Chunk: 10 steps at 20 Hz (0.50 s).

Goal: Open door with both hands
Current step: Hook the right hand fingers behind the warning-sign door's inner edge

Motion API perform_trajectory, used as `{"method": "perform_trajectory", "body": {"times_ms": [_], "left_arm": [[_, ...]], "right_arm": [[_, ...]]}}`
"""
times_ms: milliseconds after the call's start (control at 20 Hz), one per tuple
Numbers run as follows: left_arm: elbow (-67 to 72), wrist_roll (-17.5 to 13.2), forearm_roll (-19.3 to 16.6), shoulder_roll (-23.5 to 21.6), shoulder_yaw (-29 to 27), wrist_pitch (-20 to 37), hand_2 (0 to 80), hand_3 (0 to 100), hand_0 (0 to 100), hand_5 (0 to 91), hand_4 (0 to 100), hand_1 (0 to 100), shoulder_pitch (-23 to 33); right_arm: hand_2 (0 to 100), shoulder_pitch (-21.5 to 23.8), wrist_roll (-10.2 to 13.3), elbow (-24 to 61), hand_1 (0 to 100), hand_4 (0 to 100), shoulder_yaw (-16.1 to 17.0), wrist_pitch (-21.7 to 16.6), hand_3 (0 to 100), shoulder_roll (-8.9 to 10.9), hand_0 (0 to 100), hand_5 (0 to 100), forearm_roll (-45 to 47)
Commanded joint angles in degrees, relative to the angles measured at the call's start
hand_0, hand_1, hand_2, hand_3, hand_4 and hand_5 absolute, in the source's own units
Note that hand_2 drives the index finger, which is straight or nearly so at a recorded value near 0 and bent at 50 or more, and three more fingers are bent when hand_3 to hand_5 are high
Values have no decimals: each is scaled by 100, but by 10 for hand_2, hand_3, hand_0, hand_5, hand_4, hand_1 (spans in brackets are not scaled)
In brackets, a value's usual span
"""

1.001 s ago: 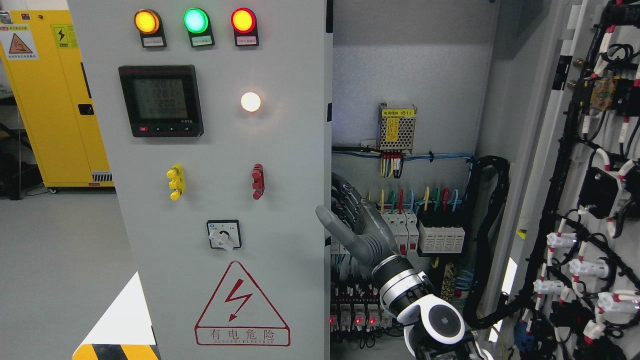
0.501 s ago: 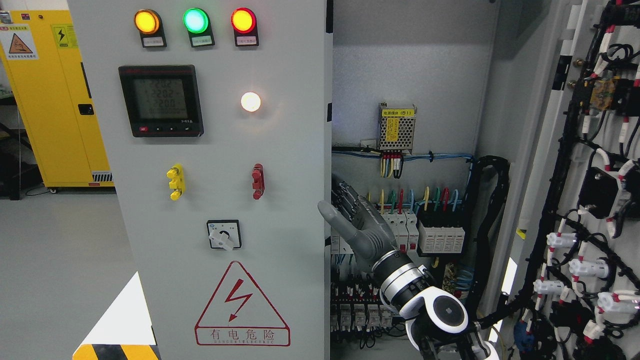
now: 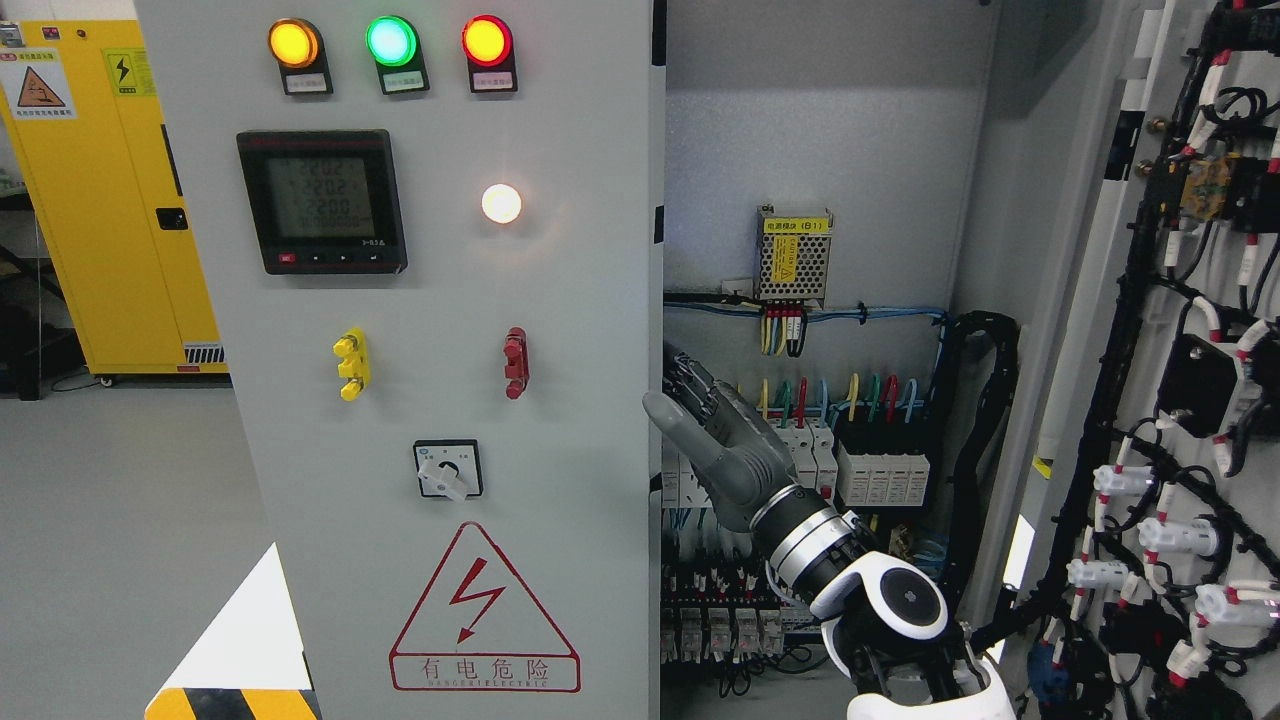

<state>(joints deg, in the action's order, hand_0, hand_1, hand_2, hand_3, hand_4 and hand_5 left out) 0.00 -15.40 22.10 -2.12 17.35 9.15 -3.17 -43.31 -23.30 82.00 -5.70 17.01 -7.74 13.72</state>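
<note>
From the head camera I see a grey floor (image 3: 110, 520) at the left, with a yellow cabinet (image 3: 100, 190) standing on it behind the electrical cabinet. The left door (image 3: 450, 400) of that cabinet fills the middle of my view, its free edge running down just left of the open interior; the right door (image 3: 1180, 350) is swung wide at the far right, its inner face covered in black wiring. On the left door I count three lit indicator lamps (image 3: 391, 42) in a row, amber, green and red, one digital meter (image 3: 321, 200) below them, one round white light (image 3: 501, 203), two small handles, a yellow one (image 3: 351, 364) and a red one (image 3: 515, 362), one rotary switch (image 3: 447, 470), and one red warning triangle (image 3: 484, 610). Inside, one small power supply (image 3: 793, 254) with a yellow label sits on the back wall above a row of breakers (image 3: 850, 465). My right hand (image 3: 725, 440) reaches up from the lower right, its fingers (image 3: 690, 385) extended and apart, holding nothing, just beside the left door's edge; whether they touch it I cannot tell.
</note>
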Motion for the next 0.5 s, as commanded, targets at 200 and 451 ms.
{"method": "perform_trajectory", "body": {"times_ms": [200,451], "left_arm": [[-44,2,4,19,-3,8,0,0,120,0,0,556,27],[-53,2,-4,45,-3,8,0,0,120,0,0,556,27]], "right_arm": [[40,-204,-280,-351,500,0,236,364,0,18,0,0,351],[40,-240,-289,-377,500,0,263,382,0,18,0,0,351]]}}
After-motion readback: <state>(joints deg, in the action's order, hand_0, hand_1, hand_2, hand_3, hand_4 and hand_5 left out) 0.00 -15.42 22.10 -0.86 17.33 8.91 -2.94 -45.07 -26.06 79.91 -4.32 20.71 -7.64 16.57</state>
